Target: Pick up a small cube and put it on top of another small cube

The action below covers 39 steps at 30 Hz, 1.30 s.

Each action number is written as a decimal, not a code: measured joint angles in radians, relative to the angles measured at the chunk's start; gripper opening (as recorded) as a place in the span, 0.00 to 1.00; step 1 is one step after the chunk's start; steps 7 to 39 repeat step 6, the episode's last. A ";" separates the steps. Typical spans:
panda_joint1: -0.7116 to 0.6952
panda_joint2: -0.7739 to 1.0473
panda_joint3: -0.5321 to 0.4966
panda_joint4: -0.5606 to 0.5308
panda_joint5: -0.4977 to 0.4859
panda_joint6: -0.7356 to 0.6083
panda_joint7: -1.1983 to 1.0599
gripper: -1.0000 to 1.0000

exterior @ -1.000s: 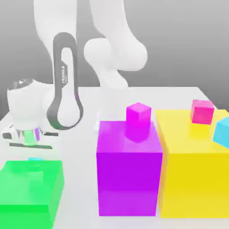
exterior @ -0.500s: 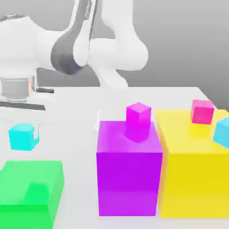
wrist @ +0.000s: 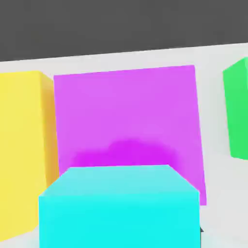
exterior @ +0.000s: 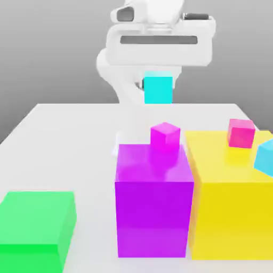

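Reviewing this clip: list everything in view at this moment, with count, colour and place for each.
small cube: 1, turquoise-cyan, held in the air under the gripper, above the magenta cube.
magenta cube: 1, magenta, on top of the purple block.
pink cube: 1, pink-red, on top of the yellow block.
sky-blue cube: 1, pale blue, at the exterior view's right edge, over the yellow block.
purple block: 1, big, centre front.
yellow block: 1, big, exterior view's right.
green block: 1, big, exterior view's left front.
table: 1, white.
gripper: 1, white, shut on the small cube.
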State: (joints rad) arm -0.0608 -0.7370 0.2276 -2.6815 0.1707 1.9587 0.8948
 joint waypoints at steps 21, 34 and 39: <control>0.004 0.027 0.024 -0.081 0.022 0.103 -0.001 1.00; 0.004 0.027 0.024 -0.081 0.022 0.103 -0.001 1.00; 0.004 0.027 0.024 -0.081 0.022 0.103 -0.001 1.00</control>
